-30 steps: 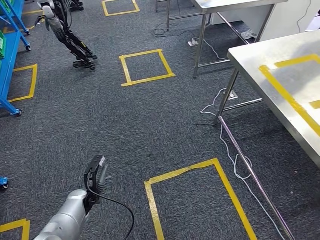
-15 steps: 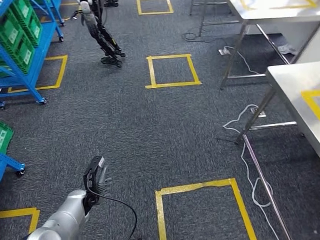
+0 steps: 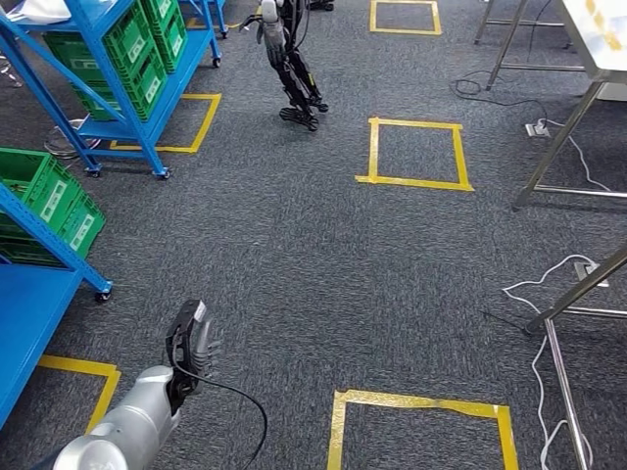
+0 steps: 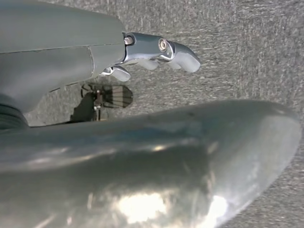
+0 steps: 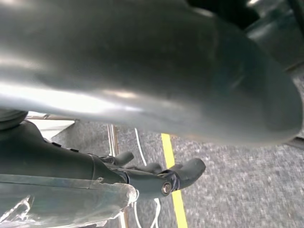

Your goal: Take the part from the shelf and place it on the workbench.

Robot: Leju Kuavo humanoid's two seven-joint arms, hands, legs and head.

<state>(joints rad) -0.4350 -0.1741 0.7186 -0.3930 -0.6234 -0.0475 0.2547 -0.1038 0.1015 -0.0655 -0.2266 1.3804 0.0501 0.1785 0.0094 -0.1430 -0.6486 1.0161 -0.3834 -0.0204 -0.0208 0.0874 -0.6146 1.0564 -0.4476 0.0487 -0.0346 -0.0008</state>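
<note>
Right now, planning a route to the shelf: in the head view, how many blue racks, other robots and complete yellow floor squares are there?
Blue racks: 3
Other robots: 2
Complete yellow square: 1
Total: 6

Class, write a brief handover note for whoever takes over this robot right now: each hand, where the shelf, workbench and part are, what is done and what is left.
Left hand: open, fingers apart over the carpet, holding nothing.
Right hand: seen from the right wrist, but whether it holds anything is unclear.
Shelf: blue, with green bins, to the robot's left.
Workbench: far right; the top I can see is bare.
Part: I cannot make it out.
Done/left: no part shows on the workbench. This fits a walk to fetch it, or a carry in the right hand. Check that hand.
</note>
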